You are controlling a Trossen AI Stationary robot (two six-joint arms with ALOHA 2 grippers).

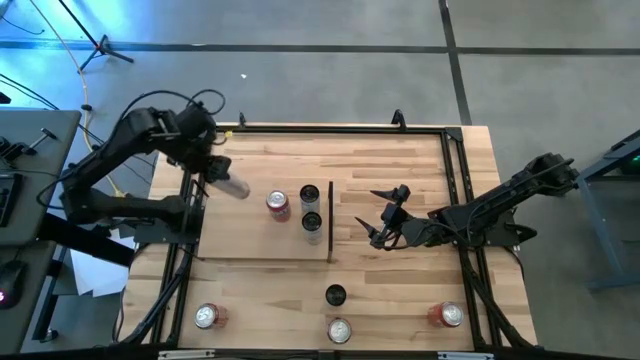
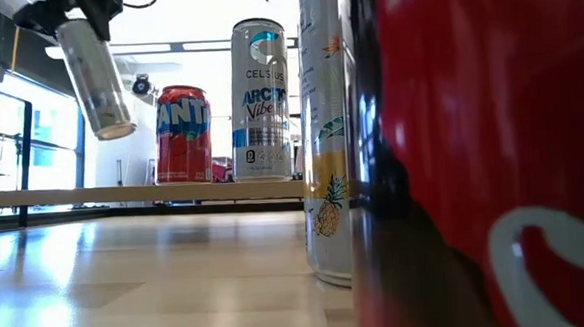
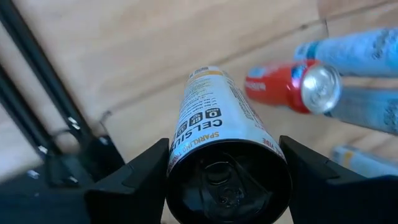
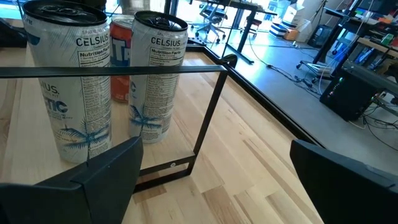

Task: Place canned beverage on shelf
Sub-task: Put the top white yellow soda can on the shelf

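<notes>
A slim can (image 1: pixel 233 187) is held tight in the left gripper (image 1: pixel 216 170), with a finger (image 3: pixel 134 180) pressed on each side near the top. The can is up in the air and tilted, over the left edge of the shelf (image 1: pixel 240 240). It is likely held this way so it can be carried in from the side and set down on its bottom. It would have to be turned upright first, or it might fall over.

Three cans are already standing on the shelf. A red can (image 1: pixel 278 205) is nearest to the held can. Two tall cans (image 1: pixel 310 210) stand close together next to the red one, just beside the dark strip (image 1: pixel 331 220) at the shelf's right edge. The bare part of the shelf lies on the left and toward the front, so that seems the safest spot. The red can could be bumped if the held can is swung too far to the right.

The right gripper (image 1: pixel 385 215) is opened wide and holds nothing. It waits on the other side of the dark strip, near the tall cans, and is out of the way.

Four more cans (image 1: pixel 338 330) stand along the front of the counter (image 1: pixel 410 160), well apart from the shelf.
</notes>
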